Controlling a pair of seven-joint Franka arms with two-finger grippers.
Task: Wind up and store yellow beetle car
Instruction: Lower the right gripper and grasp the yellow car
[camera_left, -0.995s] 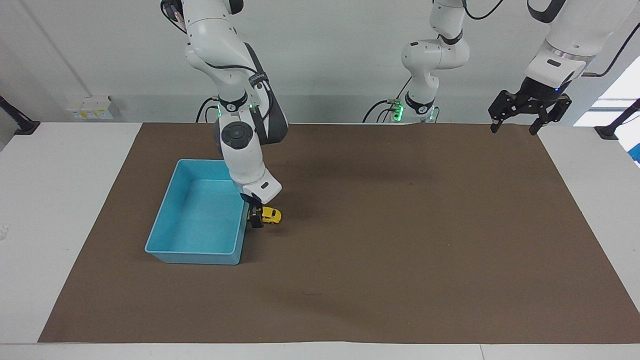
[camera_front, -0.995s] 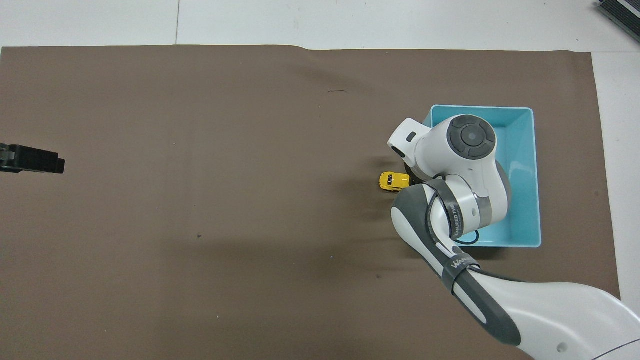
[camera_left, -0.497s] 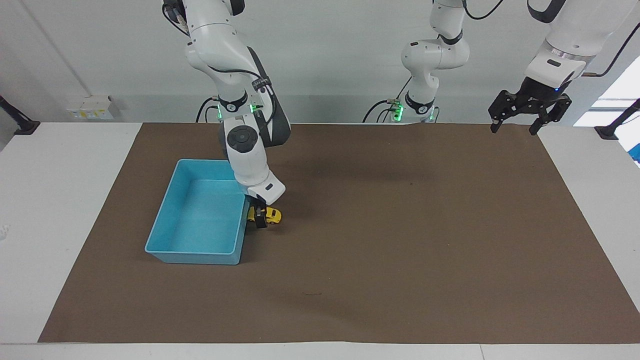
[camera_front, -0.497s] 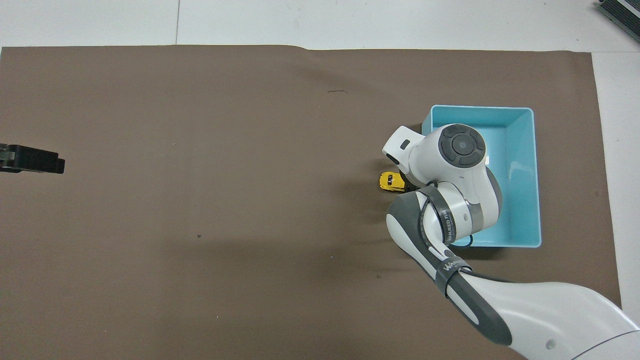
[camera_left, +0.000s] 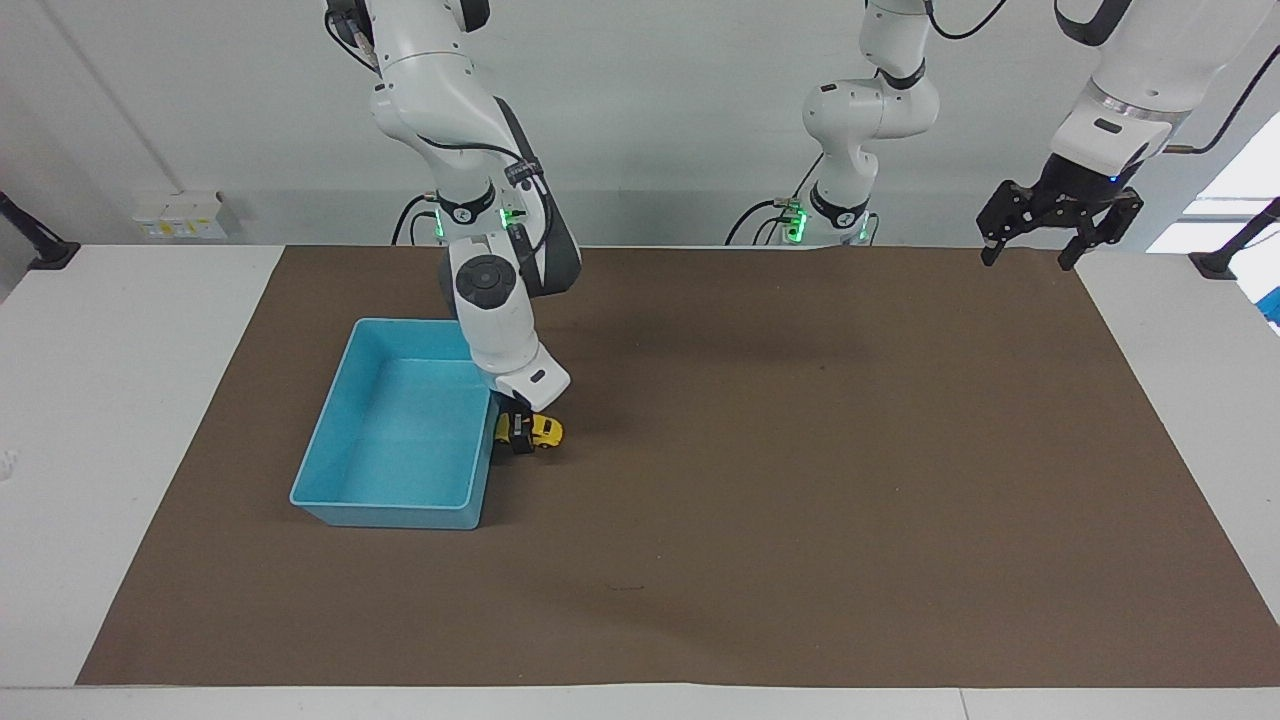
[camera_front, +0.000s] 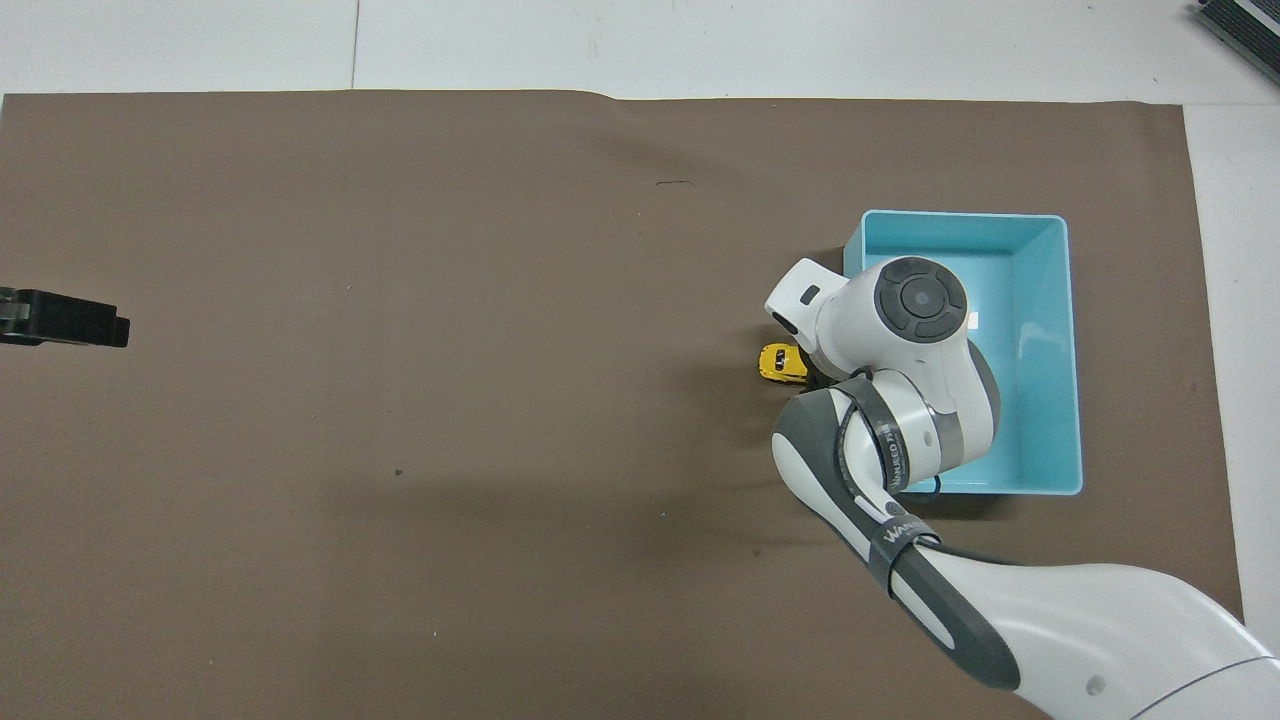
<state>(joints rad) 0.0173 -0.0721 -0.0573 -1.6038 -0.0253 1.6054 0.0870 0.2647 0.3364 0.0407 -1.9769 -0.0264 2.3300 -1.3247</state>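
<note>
The yellow beetle car (camera_left: 546, 430) stands on the brown mat right beside the light-blue bin (camera_left: 385, 517), on the bin's side toward the left arm's end. My right gripper (camera_left: 519, 436) is down at the car and straddles its bin-side half, hiding that part. In the overhead view the right wrist covers the gripper, and only the car's (camera_front: 777, 361) outer half shows beside the bin (camera_front: 1072, 350). My left gripper (camera_left: 1028, 262) hangs open and empty in the air over the mat's corner by its own base, and its tip (camera_front: 65, 325) shows in the overhead view.
A brown mat (camera_left: 800, 500) covers most of the white table. Nothing lies in the bin. The right arm's elbow leans over the bin's corner nearest the robots.
The right wrist has shifted slightly toward the car and settled lower over it. The car, the bin and the left arm have not moved.
</note>
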